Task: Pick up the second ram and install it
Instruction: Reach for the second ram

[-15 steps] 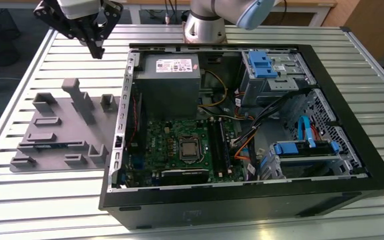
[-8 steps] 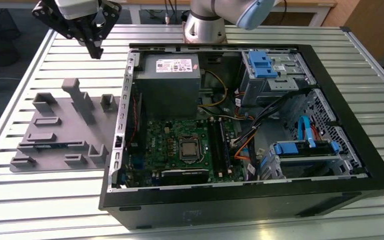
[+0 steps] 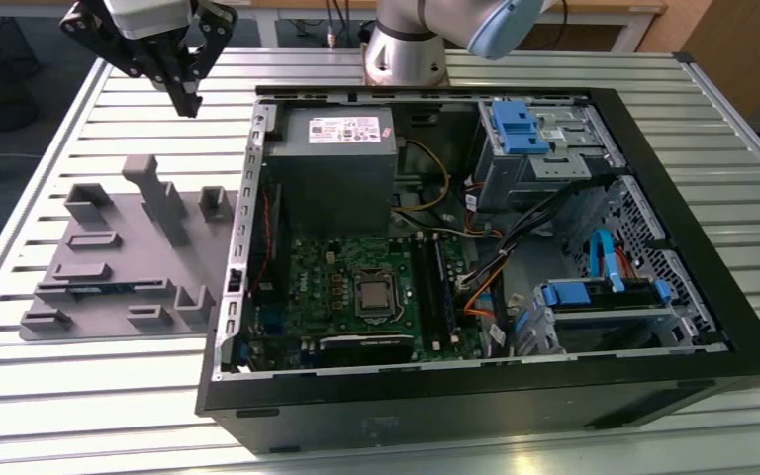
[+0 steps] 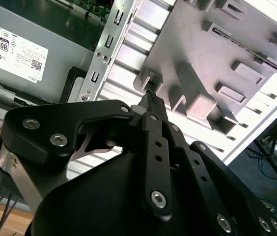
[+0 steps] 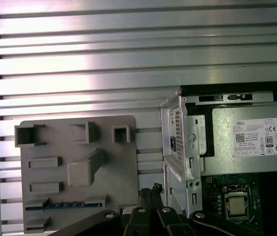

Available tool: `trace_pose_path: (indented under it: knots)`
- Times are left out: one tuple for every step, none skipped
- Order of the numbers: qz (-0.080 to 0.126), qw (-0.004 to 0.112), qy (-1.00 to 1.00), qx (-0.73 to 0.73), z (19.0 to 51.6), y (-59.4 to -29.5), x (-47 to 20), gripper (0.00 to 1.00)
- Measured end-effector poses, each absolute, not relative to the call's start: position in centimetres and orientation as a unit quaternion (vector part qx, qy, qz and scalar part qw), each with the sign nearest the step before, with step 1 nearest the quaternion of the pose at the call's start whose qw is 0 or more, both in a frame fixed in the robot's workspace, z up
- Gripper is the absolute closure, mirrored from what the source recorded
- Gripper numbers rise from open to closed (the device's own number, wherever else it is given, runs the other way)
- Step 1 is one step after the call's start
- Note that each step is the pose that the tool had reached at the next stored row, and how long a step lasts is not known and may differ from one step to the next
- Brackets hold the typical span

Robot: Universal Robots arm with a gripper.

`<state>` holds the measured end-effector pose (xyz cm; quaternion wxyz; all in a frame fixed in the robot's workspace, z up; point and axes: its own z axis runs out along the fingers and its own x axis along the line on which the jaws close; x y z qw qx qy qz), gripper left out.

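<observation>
The second ram (image 3: 103, 288) is a thin blue strip lying on edge in a long slot of the grey holder plate (image 3: 123, 252), on the exterior view's left of the computer case. In the first wrist view the ram (image 5: 62, 203) shows as a blue line in the plate (image 5: 79, 147). My gripper (image 3: 190, 102) hangs above the table beyond the plate, well away from the ram. Its black fingers are shut with nothing between them, as the second wrist view (image 4: 151, 95) and the first wrist view (image 5: 151, 188) also show. The green motherboard (image 3: 353, 287) has black slot rails (image 3: 435, 292).
The open black case (image 3: 486, 396) lies on the slatted metal table (image 3: 116, 396). Inside are a grey power supply (image 3: 333, 148), blue drive brackets (image 3: 525, 129) and cables (image 3: 525, 233). The arm's base (image 3: 404, 54) stands behind the case. Posts (image 3: 162, 198) rise from the holder plate.
</observation>
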<state>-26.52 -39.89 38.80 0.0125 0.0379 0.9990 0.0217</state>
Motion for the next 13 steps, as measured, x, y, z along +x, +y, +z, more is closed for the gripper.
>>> trace_pose_path:
  knots:
    - [0.022,0.013,0.999,0.038,38.80,-39.89,-26.52,0.89]
    - [0.022,0.013,0.999,0.038,38.80,-39.89,-26.52,0.89]
    - [0.022,0.013,0.999,0.038,38.80,-39.89,-26.52,0.89]
    - [0.022,0.013,0.999,0.038,38.80,-39.89,-26.52,0.89]
    - [0.022,0.013,0.999,0.038,38.80,-39.89,-26.53,0.89]
    - [0.022,0.013,0.999,0.038,38.80,-39.89,-26.53,0.89]
    - [0.022,0.013,0.999,0.038,38.80,-39.89,-26.53,0.89]
    - [0.022,0.013,0.999,0.038,38.80,-39.89,-26.56,0.89]
    - [0.022,0.012,0.999,0.038,38.80,-39.90,-26.62,0.89]
    - [0.022,0.012,0.999,0.038,38.80,-39.90,-26.70,0.89]
    - [0.022,0.013,0.999,0.038,38.80,-39.89,-26.80,0.89]
    - [0.022,0.013,0.999,0.038,38.80,-39.89,-26.94,0.89]
    - [0.022,0.013,0.999,0.038,38.80,-39.89,-27.12,0.89]
